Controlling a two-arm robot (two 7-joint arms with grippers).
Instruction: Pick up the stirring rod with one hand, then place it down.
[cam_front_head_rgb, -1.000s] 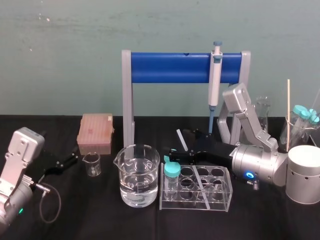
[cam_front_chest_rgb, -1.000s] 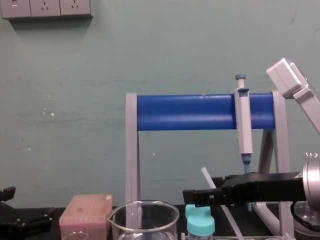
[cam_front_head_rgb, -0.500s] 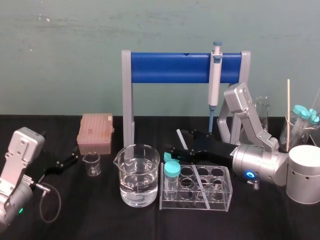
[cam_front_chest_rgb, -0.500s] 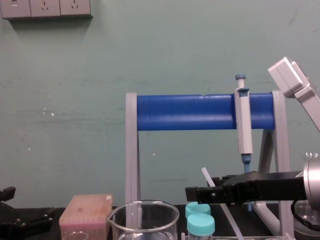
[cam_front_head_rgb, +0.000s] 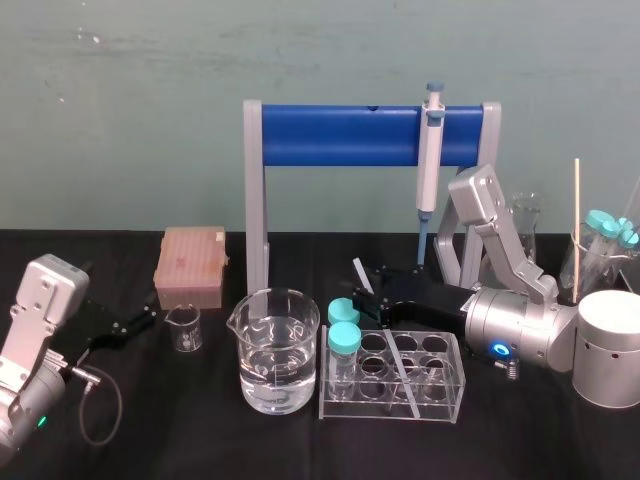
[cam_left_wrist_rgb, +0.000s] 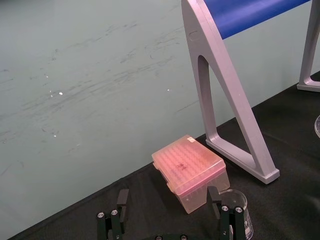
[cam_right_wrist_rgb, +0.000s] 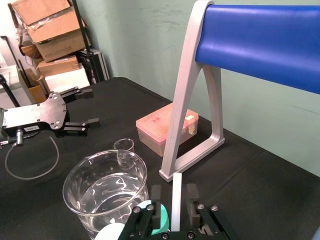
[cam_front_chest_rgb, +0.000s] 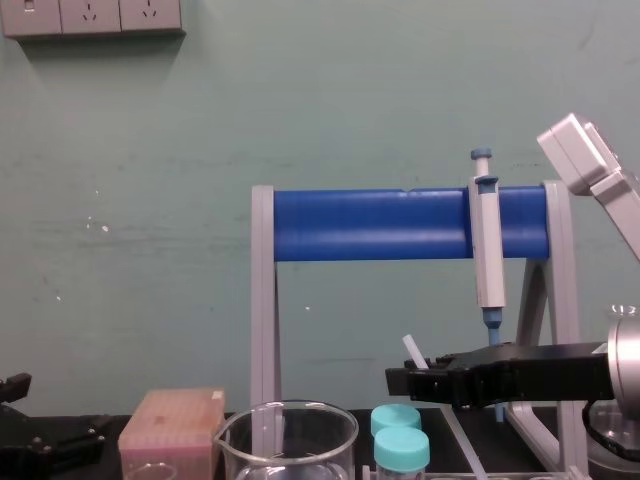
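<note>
**Rod (cam_front_head_rgb: 362, 278) between the right gripper's closing fingers**

Closest to the robot, a big beaker (cam_front_head_rgb: 278, 350) of water stands beside a clear rack (cam_front_head_rgb: 445, 390) on the black table (cam_front_head_rgb: 200, 440). Two tubes (cam_front_head_rgb: 344, 338) with teal caps stand at the rack's left end. The left gripper (cam_front_head_rgb: 145, 318) rests low on the table, far off to the left. Its fingers (cam_left_wrist_rgb: 122, 200) are spread wide.

Just behind the rack, the right gripper reaches in from the right. Its fingers (cam_right_wrist_rgb: 192, 201) are close together and are still closing on the rod from both sides. The rod leans. Its top end pokes up past the fingers, and its lower part runs down over the rack. I cannot tell if its bottom end touches the rack.

Farther back on the left are a small beaker (cam_front_head_rgb: 184, 328) and a pink box (cam_front_head_rgb: 191, 265). At the back is a stand (cam_front_head_rgb: 340, 135) with a blue bar, and a pipette (cam_front_head_rgb: 430, 150) hangs on it.
</note>
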